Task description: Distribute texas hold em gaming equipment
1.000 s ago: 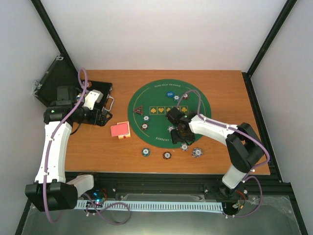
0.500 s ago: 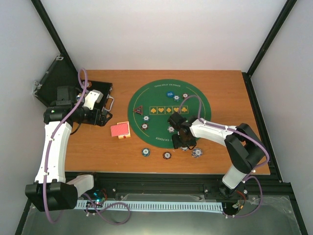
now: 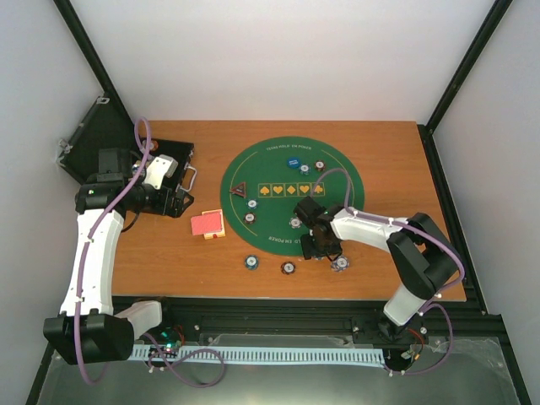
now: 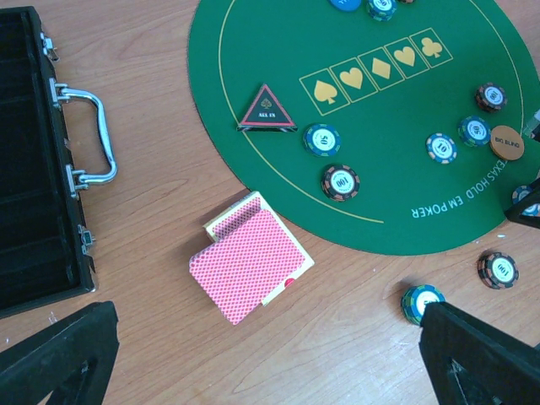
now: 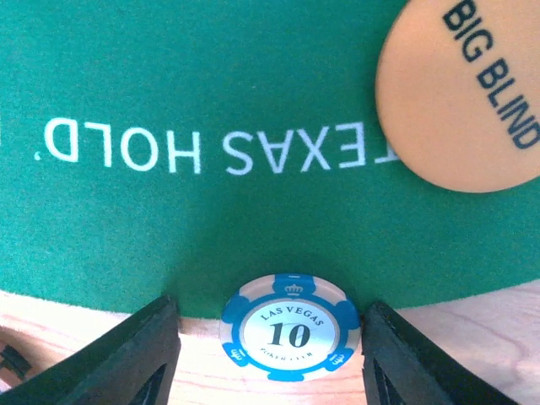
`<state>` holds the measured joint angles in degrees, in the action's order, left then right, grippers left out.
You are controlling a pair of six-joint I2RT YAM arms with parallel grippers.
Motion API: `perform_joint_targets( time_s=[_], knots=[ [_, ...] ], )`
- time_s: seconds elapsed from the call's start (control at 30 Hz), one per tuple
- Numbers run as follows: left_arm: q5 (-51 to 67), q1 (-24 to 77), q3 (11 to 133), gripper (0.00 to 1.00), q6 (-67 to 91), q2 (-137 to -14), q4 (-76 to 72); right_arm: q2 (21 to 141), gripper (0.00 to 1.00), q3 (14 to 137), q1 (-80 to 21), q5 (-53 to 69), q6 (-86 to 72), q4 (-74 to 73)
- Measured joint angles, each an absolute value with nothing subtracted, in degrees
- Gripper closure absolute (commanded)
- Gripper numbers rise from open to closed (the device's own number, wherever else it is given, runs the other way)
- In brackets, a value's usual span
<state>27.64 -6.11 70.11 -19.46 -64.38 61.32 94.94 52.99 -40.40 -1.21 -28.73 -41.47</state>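
My right gripper (image 3: 319,245) is open and low over the near rim of the green mat (image 3: 278,181). A blue-striped "10" chip (image 5: 287,329) lies between its fingertips (image 5: 143,354), half on the mat and half on the wood, with gaps on both sides. The orange "BIG BLIND" button (image 5: 468,93) lies just beyond it. My left gripper (image 3: 175,202) is open and empty, hovering by the case. The red-backed cards (image 4: 249,263) lie on the wood left of the mat. The dark triangular marker (image 4: 267,110) and several chips (image 4: 340,181) sit on the mat. The blue button (image 3: 293,162) is at the far side.
The black hinged case (image 3: 164,173) lies open at the left, its metal handle (image 4: 93,135) facing the mat. Loose chips (image 3: 251,261) (image 3: 288,268) (image 3: 339,263) lie on the wood near the mat's near edge. Black frame posts border the table.
My right gripper has shifted slightly by the mat's near rim and come down around the blue "10" chip. The left arm has not moved.
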Motion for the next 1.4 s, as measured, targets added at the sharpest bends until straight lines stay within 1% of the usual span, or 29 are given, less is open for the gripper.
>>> perform_joint_targets(
  time_s=[0.2,0.3,0.4,0.6,0.87,0.97,1.13,1.27,1.4],
  knots=[
    [27.42,-6.11,70.11,0.0,-19.46,-64.38,61.32,94.43,0.61,52.38,-40.01,-1.17,-28.36,-41.08],
    [27.24,-6.11,70.11,0.0,-19.46,-64.38,61.32,94.26,0.68,52.38,-39.88,-0.91,-28.6,-41.23],
    [27.24,-6.11,70.11,0.0,-19.46,-64.38,61.32,94.11,0.71,52.45,-39.86,-0.8,-28.73,-41.52],
    [27.24,-6.11,70.11,0.0,-19.46,-64.38,61.32,94.08,0.72,55.2,-39.94,-0.67,-28.71,-44.4],
    [27.24,-6.11,70.11,0.0,-19.49,-64.38,61.32,94.83,0.72,66.61,-40.18,-0.97,-28.03,-48.36],
    [27.22,-6.11,70.11,0.0,-19.49,-64.38,61.32,98.19,0.72,72.73,-40.16,-1.69,-27.22,-48.73],
    [27.18,-6.11,70.11,0.0,-19.49,-64.38,61.32,108.01,0.73,81.36,-39.68,-2.02,-25.82,-48.93],
    [26.76,-6.11,70.13,0.0,-19.51,-64.38,61.32,113.78,0.73,84.55,-39.22,-1.83,-25.04,-49.5],
    [26.35,-6.11,70.43,0.0,-19.53,-64.4,61.34,116.25,0.73,85.84,-38.74,-1.76,-24.58,-49.87]
  ],
)
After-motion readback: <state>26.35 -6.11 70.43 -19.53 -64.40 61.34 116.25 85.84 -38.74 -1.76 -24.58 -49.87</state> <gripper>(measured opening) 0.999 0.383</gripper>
